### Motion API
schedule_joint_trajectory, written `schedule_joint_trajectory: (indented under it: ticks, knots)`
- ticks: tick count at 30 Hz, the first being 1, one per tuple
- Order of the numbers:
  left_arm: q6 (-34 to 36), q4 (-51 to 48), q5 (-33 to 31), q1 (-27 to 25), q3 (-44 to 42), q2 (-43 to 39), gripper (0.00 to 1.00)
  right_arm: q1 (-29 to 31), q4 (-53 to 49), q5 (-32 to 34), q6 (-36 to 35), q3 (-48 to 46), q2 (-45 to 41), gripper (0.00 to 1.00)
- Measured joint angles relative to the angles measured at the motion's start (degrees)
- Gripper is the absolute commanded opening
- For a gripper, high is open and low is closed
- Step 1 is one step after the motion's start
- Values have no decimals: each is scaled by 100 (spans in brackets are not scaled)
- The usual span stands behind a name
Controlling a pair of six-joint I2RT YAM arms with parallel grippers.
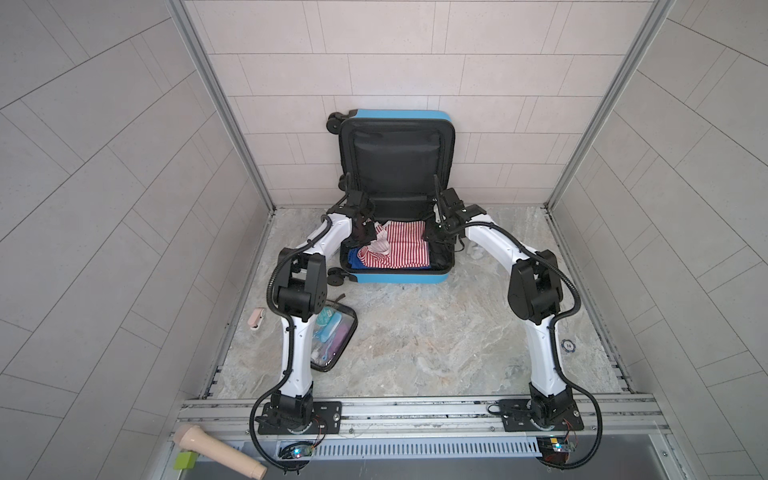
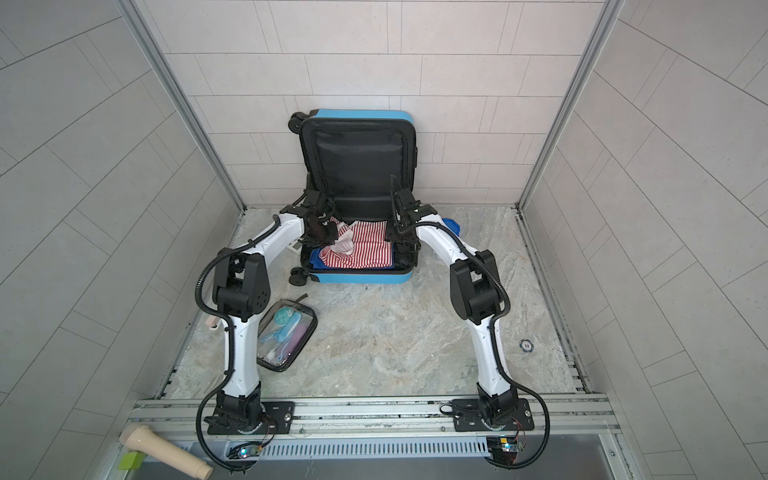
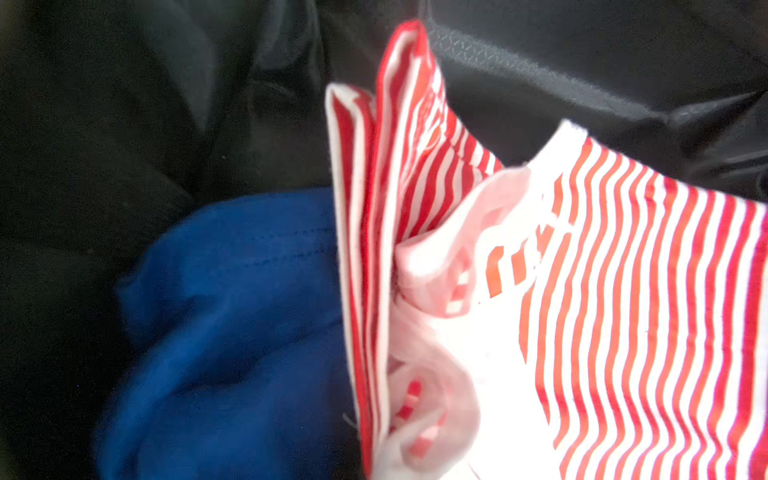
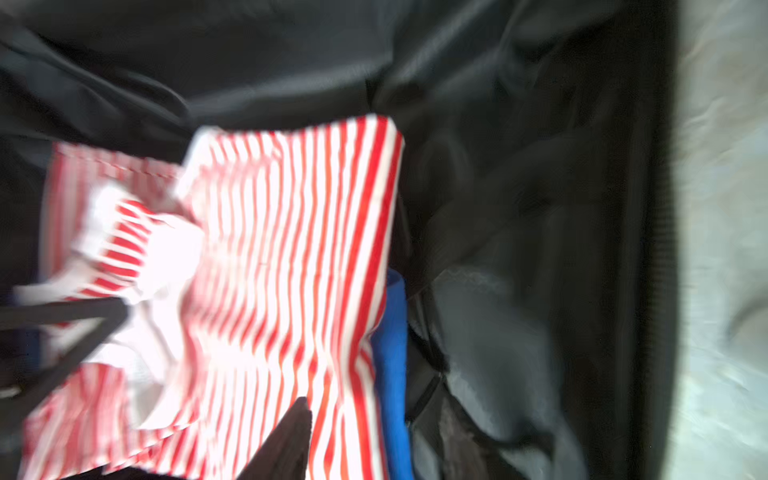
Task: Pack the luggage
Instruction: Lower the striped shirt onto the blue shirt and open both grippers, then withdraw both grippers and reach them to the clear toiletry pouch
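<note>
1. At the nearest edge, a beige mallet-like tool and a green block lay by the left end of the rail, off the table.
2. A clear toiletry pouch lay flat, partly hidden by the left arm. A small pink item sat near it on the left. A blue chip sat alone on the right side.
3. The luggage stood open at the far middle of the table. Its base lay flat and its lid leaned upright on the back wall, black lining showing.
4. In the base, a striped shirt lay over a blue garment, which showed at the near left corner.
5. The left gripper was at the shirt's left edge with its fingers fully closed. A bunched fold of striped cloth was raised to it and looked pinched.
6. The right gripper was at the base's right side. Its fingers were parted, one finger over the stripes, with nothing visibly gripped.
</note>
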Motion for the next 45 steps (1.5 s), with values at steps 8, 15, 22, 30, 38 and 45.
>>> schedule_joint_trajectory:
  ticks: [8,15,22,30,38,45]
  knots:
    - [70,-136,-120,17,81,0,59,94,-24,188,-66,-4,-501,56]
    - [136,-269,-256,55,221,-9,64,457,-125,350,-214,-33,-535,56]
    - [225,-444,-455,61,229,-424,67,614,-103,413,-271,-369,-660,63]
    - [282,-334,-739,63,-354,-2253,76,673,103,422,-328,-1169,-1513,66]
    - [345,-37,-896,87,-1543,-4280,85,1123,490,413,-293,-2218,-2649,67]
    - [229,-74,-957,151,-2931,-5318,83,2061,754,485,-151,-3069,-2983,68]
